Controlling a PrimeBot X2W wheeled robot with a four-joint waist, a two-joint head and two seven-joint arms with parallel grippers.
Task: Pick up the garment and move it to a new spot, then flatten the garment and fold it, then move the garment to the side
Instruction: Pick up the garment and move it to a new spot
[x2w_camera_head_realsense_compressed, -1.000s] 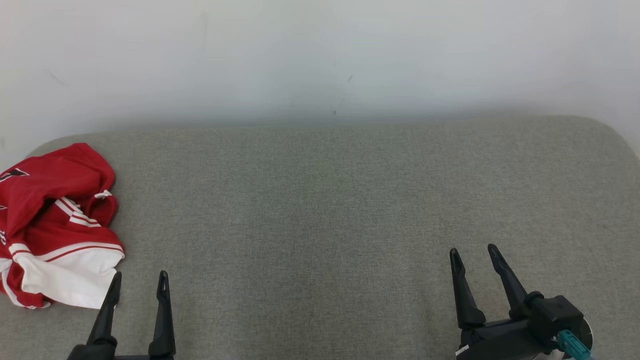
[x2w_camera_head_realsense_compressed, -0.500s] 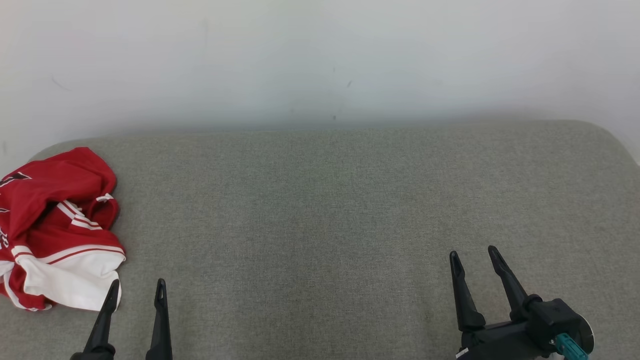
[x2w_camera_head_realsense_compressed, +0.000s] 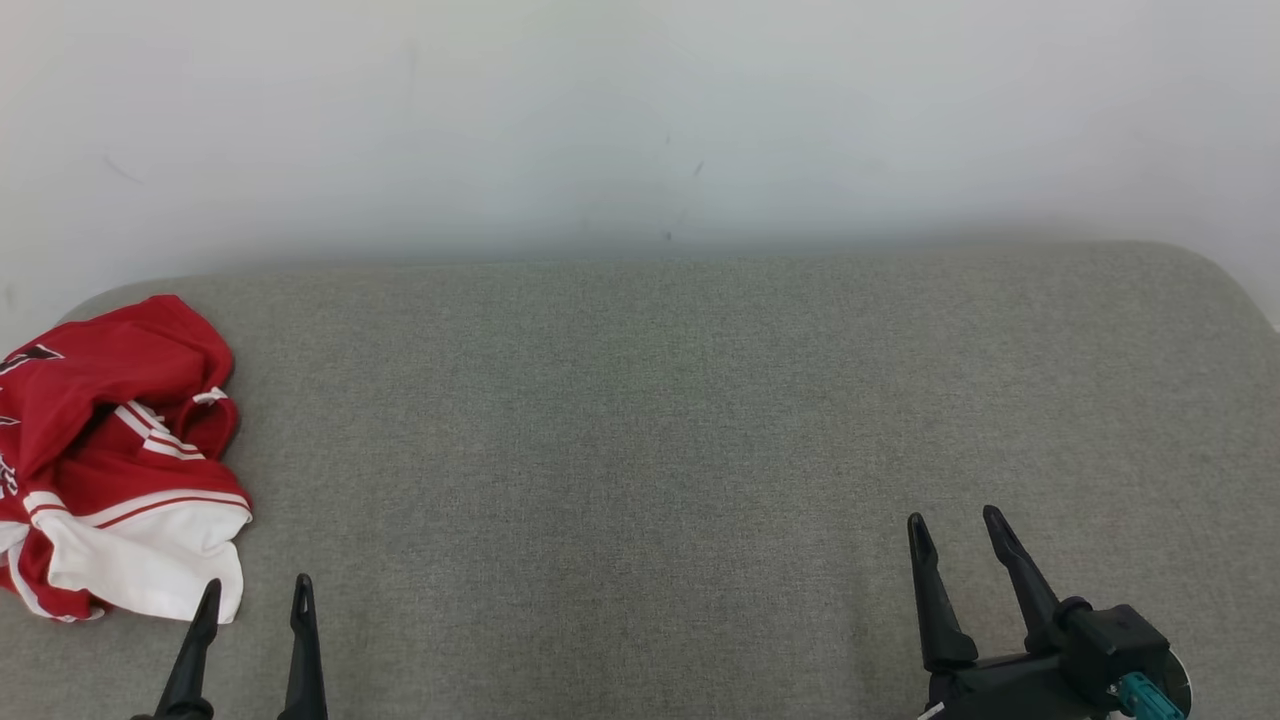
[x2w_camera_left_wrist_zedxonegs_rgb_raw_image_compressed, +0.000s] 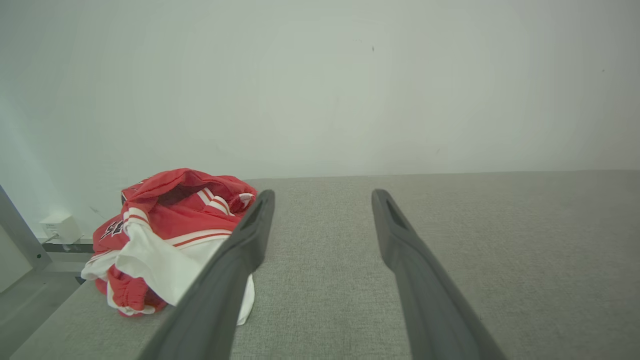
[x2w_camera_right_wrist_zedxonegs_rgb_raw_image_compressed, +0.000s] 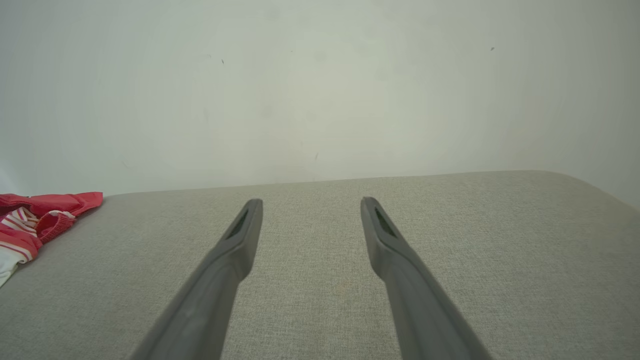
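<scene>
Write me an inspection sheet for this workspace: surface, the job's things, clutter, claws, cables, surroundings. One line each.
Surface: grey cloth top, flat, with rounded far corners.
Job's things: red and white garment, crumpled in a heap at the left end of the cloth top, not flattened or folded.
Clutter: nothing seen.
Claws: left claw open, holding nothing, held well above the cloth top, clear of the garment's white hem. Right claw open, holding nothing, over bare cloth at the near right.
Cables: a teal cable plug at the base of the right claw.
Surroundings: plain white wall behind, with a few small marks; a small white box low by the wall past the garment.
</scene>
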